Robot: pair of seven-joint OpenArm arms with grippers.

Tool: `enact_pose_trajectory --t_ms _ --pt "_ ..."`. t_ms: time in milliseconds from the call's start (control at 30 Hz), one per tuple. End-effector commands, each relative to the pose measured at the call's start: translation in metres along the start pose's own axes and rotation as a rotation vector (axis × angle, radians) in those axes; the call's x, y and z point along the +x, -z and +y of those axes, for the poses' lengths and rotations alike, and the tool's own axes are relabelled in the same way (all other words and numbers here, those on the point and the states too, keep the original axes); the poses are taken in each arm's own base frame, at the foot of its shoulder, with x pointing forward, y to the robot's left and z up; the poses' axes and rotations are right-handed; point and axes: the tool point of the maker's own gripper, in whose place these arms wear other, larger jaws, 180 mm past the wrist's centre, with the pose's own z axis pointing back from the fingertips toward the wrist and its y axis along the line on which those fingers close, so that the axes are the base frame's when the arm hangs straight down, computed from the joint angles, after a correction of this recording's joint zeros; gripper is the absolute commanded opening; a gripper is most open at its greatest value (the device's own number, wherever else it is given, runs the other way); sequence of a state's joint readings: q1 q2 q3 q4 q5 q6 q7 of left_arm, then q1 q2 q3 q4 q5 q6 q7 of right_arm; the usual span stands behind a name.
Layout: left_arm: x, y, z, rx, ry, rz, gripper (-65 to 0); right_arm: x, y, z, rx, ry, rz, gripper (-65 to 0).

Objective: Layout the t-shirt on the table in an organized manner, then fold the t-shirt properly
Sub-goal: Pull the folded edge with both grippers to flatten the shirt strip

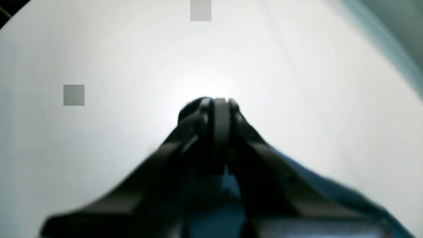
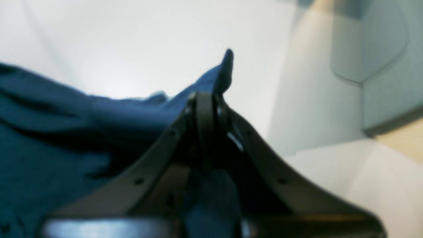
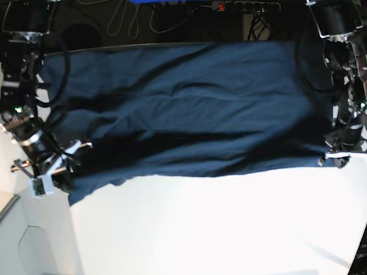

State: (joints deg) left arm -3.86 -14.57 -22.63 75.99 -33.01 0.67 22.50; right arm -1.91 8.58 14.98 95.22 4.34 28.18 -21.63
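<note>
**Shirt stretched between both arms, folding not yet begun**

Starting at the left of the base view, the right gripper is pinching the near corner of the dark navy-blue short-sleeved cloth t-shirt. Its wrist view is showing the jaws pressed together with a tongue of blue cloth poking out above the tips and more fabric bunching off to the side, so it is closed on the garment.

Across the middle, the t-shirt is lying spread wide over the far half of the large white smooth tabletop, its near hem running roughly straight but with creases and a dark fold crossing the body.

At the right, the left gripper is sitting at the opposite near corner. Its wrist view is blurred; the jaws are meeting and blue cloth is trailing beneath the fingers, so it is probably clamped on the shirt.

Judging from this, the layout step is well along but not finished: wrinkles are remaining to be smoothed, and every fold is still to come.
</note>
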Motion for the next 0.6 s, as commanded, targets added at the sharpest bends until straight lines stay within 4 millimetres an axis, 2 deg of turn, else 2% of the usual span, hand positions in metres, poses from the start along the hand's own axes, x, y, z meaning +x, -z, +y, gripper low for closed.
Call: enact_pose_trajectory --t_ms 0,133,267,333,400,567 --pt "0.031 0.0 -0.011 -0.037 0.004 -0.082 -64.9 0.021 -0.006 -0.009 -0.022 -0.017 -0.072 -65.0" --pt "0.033 -0.001 -0.015 -0.047 0.004 -0.086 -64.9 0.021 -0.026 -0.013 -0.058 -0.016 -0.083 -65.0" --pt "0.027 -0.002 -0.015 -0.046 0.001 -0.075 -64.9 0.006 -0.038 -0.012 -0.068 -0.012 -0.051 -65.0" --pt "0.021 -0.006 -0.011 -0.04 0.004 -0.065 -64.9 0.0 -0.044 -0.015 -0.077 -0.01 -0.035 -65.0" --pt "0.026 -0.012 -0.015 -0.054 0.014 -0.083 -64.9 -0.005 -0.05 -0.016 -0.084 -0.012 -0.023 -65.0" --pt "0.032 -0.033 -0.022 -0.081 0.051 -0.118 -64.9 -0.01 -0.061 -0.004 -0.078 0.002 -0.018 -65.0"
